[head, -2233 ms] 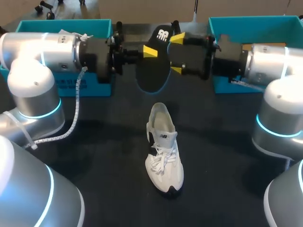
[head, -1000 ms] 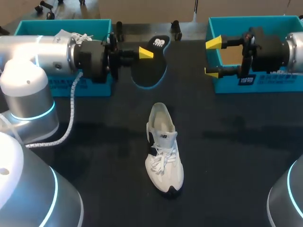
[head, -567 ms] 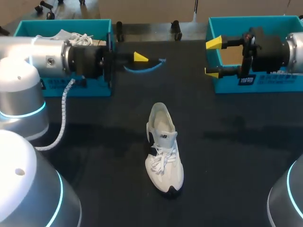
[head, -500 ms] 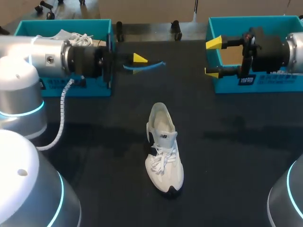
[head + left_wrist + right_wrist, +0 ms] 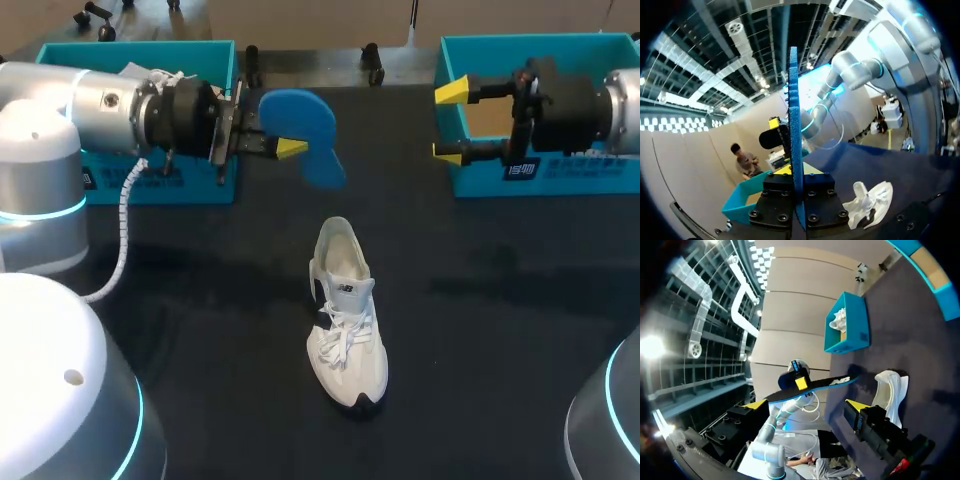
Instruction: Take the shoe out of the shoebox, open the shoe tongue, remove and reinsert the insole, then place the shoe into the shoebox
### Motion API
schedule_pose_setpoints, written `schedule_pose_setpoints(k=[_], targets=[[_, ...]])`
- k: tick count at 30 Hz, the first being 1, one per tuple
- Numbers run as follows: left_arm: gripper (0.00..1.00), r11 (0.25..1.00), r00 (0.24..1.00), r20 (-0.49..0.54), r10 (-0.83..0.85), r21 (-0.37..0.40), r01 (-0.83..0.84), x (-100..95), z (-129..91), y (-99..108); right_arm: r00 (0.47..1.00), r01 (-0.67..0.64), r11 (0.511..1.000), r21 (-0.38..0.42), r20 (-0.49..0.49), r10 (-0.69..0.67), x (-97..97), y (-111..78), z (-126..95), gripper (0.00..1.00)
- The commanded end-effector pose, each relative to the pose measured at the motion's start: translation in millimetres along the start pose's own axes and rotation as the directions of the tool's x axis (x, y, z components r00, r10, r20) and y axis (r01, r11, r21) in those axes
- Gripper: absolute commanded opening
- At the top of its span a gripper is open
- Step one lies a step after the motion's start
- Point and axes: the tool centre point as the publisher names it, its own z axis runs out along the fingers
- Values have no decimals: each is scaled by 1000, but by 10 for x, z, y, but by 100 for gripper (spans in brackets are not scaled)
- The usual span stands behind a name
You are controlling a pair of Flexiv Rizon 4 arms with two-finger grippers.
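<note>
The white shoe point(image 5: 345, 315) stands upright on the dark table, toe toward me, its opening empty. My left gripper point(image 5: 285, 145) is shut on the insole point(image 5: 303, 125) and holds it in the air beyond the shoe, blue underside facing up. In the left wrist view the insole point(image 5: 795, 125) stands edge-on between the clamped fingers point(image 5: 782, 200), with the shoe point(image 5: 870, 197) off to one side. My right gripper point(image 5: 452, 120) hangs open and empty by the right box. Its wrist view shows the insole point(image 5: 810, 385) ahead of the open gripper point(image 5: 806, 404), beside the shoe point(image 5: 890, 390).
A teal shoebox point(image 5: 130, 55) at the back left holds another white shoe point(image 5: 160, 75). A second teal shoebox point(image 5: 545, 50) stands at the back right, behind my right gripper. Two small black posts point(image 5: 372, 62) stand at the table's far edge.
My right gripper let go of the insole and drew back to the right box. My left gripper turned the insole over from black top side to blue underside and shifted slightly toward the shoe.
</note>
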Motion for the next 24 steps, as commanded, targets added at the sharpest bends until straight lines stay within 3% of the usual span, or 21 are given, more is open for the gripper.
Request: schedule_pose_setpoints(k=[1, 15, 17, 19, 20, 22, 23, 24], targets=[[0, 996, 995, -31, -95, 2, 95, -43, -2, 10, 1000, 0, 1000, -2, 2, 0, -1, -4, 12, 100], [0, 996, 995, -31, -95, 2, 95, -43, -2, 10, 1000, 0, 1000, -2, 2, 0, -1, -4, 12, 100], [0, 950, 947, -67, -313, -7, 313, -56, 55, 91, 1000, 0, 1000, -2, 2, 0, -1, -4, 12, 100], [0, 878, 878, -19, -478, -44, 477, -55, 75, 144, 1000, 0, 1000, -2, 2, 0, -1, -4, 12, 100], [0, 842, 842, -34, -538, 21, 539, -46, 73, 139, 1000, 0, 1000, -2, 2, 0, -1, -4, 12, 100], [0, 760, 759, -49, -649, 9, 650, -54, 65, 143, 1000, 0, 1000, -2, 2, 0, -1, -4, 12, 100], [0, 718, 721, -62, -690, 65, 693, -59, 51, 112, 1000, 0, 1000, -2, 2, 0, -1, -4, 12, 100], [0, 674, 677, -82, -731, 67, 736, -63, 44, 100, 1000, 0, 1000, -2, 2, 0, -1, -4, 12, 100]])
